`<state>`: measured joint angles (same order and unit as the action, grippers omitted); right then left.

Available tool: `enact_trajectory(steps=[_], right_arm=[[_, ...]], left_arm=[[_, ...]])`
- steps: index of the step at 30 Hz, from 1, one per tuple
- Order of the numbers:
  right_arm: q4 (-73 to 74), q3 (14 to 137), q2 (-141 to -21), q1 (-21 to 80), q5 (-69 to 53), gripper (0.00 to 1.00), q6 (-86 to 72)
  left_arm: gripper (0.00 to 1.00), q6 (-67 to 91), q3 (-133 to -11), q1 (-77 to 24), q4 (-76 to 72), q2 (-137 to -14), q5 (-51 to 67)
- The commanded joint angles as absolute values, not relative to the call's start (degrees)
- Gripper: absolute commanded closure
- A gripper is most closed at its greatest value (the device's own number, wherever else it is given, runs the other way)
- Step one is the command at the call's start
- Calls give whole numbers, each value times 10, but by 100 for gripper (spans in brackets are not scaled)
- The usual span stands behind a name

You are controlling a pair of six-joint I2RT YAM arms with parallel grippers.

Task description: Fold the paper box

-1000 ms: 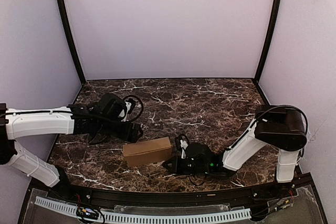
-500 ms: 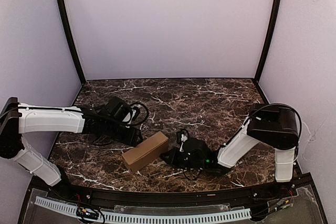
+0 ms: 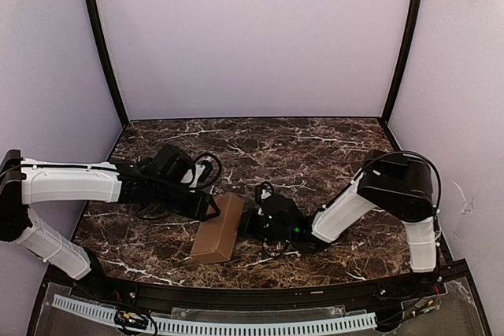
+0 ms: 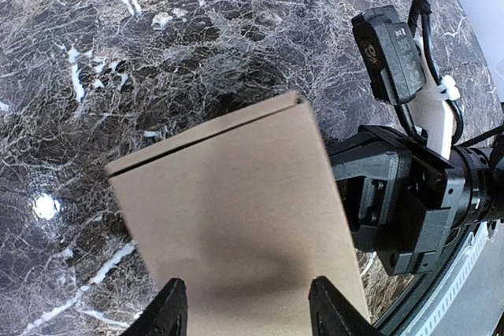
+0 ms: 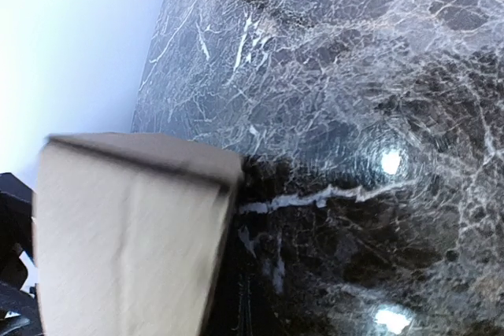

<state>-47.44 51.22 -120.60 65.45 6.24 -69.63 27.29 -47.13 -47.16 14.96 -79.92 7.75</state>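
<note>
left pincer over the paper box, grip unclear; right pincer clenched beside it. risk: a loose box may skid or crumple.

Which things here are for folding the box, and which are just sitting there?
For the job: paper box, left claw, right claw.

Just there: marble table, purple walls, black corner posts.
</note>
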Motion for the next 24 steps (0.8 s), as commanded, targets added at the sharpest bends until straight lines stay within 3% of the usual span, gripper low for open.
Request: enact_trajectory(steps=[1,9,16,20,24], right_arm=[[-456,512,-1221,643,61,100,-673],[-463,406,-1159,617,84,100,-642],[-403,393,-1102,612,97,100,-557],[-343,393,-1056,612,116,100,-495],[-256,405,-991,612,155,88,-422]], left_arm=[[47,288,-462,-477,134,-792,86],[47,285,-462,-478,134,-790,62],[43,274,-464,-477,162,-759,9],[35,262,-471,-477,189,-732,-30],[24,243,-479,-477,217,-699,-63]])
